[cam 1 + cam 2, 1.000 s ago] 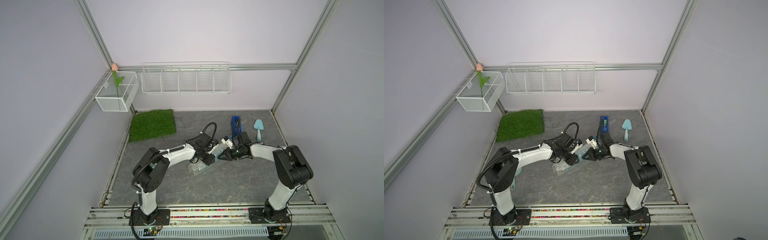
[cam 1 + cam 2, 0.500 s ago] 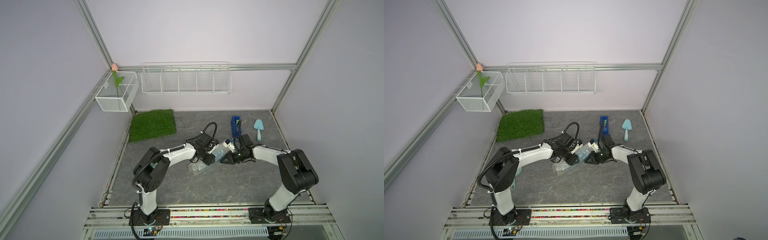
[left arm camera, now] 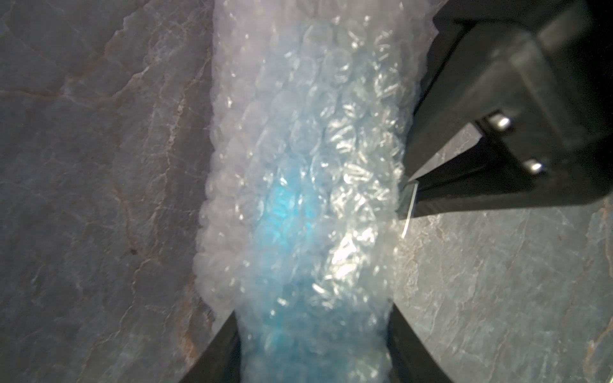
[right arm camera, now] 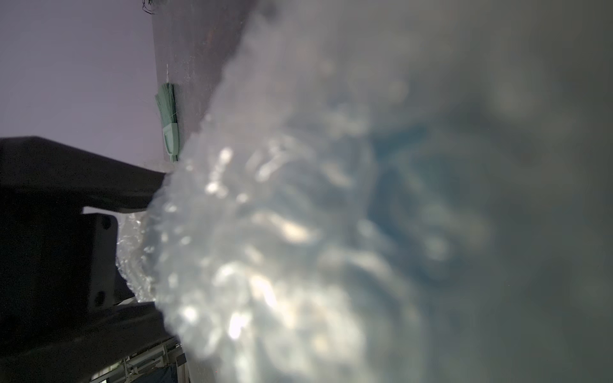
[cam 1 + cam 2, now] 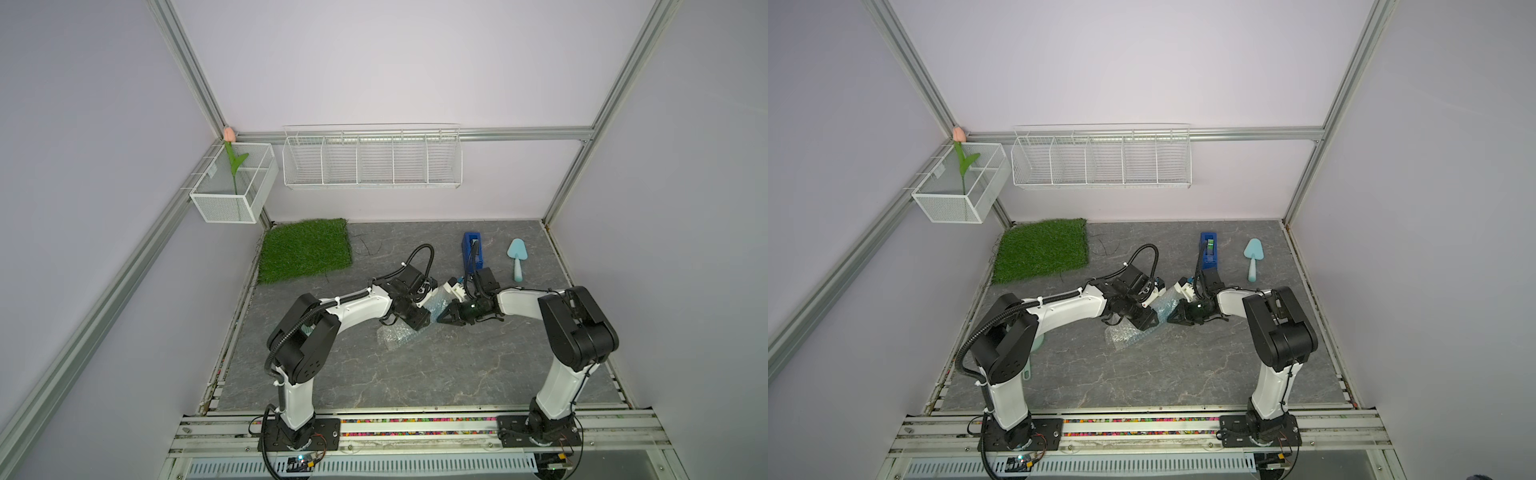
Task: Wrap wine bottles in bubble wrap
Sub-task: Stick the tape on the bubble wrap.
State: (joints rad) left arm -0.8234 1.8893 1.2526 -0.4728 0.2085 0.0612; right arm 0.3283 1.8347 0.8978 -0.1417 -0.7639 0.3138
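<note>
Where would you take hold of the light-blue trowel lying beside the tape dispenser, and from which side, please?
Grip the trowel by the middle of its handle, coming straight down with the jaws closing across it. It lies flat, blade toward the back wall and handle toward the front. The handle is narrow and straight, so it should fit between the jaws, while the blade is broad and looks too low to pinch.

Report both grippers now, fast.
Left gripper: closed around the bubble wrap with the blue bottle inside.
Right gripper: shut, tips against the bubble wrap; whether it pinches anything cannot be told.
</note>
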